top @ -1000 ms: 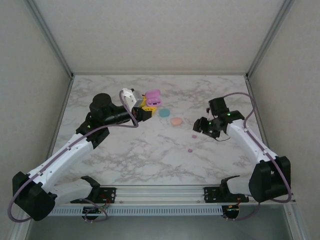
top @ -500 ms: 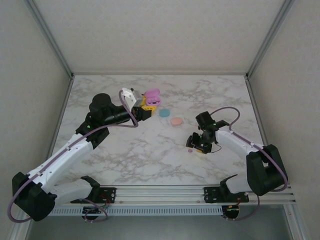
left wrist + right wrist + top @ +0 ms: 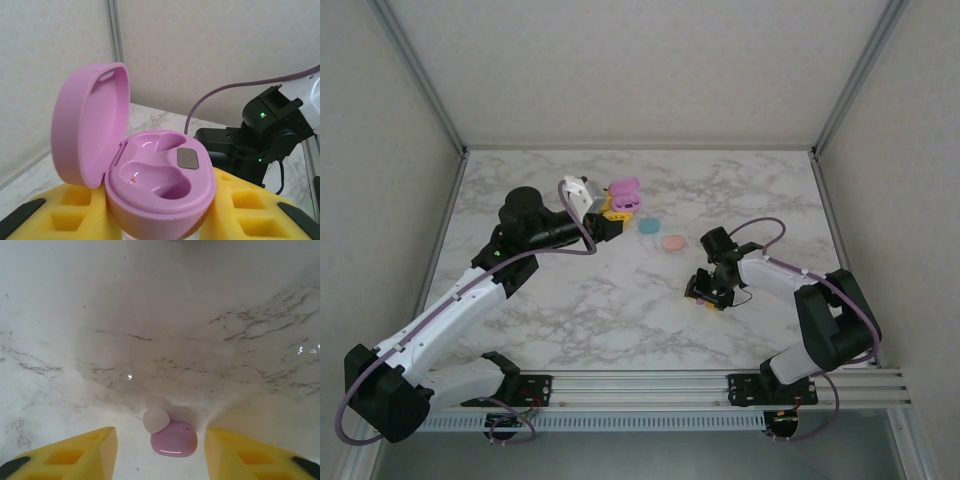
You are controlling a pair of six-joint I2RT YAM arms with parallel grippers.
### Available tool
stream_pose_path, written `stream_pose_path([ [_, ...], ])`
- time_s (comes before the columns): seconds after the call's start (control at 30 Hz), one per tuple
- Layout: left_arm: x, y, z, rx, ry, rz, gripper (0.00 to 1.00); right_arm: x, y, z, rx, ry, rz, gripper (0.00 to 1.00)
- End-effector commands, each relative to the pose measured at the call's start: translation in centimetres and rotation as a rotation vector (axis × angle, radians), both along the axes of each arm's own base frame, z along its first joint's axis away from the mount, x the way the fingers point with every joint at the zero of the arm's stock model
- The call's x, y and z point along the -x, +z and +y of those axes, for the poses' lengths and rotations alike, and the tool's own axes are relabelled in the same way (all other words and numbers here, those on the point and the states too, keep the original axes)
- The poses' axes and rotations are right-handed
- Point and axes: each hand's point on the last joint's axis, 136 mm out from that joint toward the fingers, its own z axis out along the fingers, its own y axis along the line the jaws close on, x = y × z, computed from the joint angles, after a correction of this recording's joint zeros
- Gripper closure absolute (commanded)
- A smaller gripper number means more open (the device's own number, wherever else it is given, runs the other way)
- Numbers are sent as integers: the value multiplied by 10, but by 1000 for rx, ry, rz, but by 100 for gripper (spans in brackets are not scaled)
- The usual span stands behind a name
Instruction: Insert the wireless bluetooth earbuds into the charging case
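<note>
Swinging down, our right gripper (image 3: 159, 442) now straddles the pink earbud (image 3: 174, 439) on the table (image 3: 150, 315), jaws parted, nothing gripped; our left gripper (image 3: 160, 222) clamps the open charging case (image 3: 160, 175); pickup looks next.

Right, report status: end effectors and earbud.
Left end effector shut on open pink case, wells empty. Right end effector open, straddling pink earbud on the table, not gripped. Teal disc and peach disc lie between the two.
</note>
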Motion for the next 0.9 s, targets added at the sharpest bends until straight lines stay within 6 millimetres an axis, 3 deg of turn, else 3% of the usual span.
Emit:
stream_pose_path([
  [0.0,2,7,0,10,4,-16,65,-5,0,6,-4,4,-7,50],
  [0.3,1,10,0,12,5,-15,65,-24,13,26,-37,49,-47,56],
  [0.63,1,9,1,11,11,-10,65,-30,22,38,-32,105,-63,56],
  [0.87,1,7,1,5,13,-9,65,-22,21,17,82,124,-58,53],
])
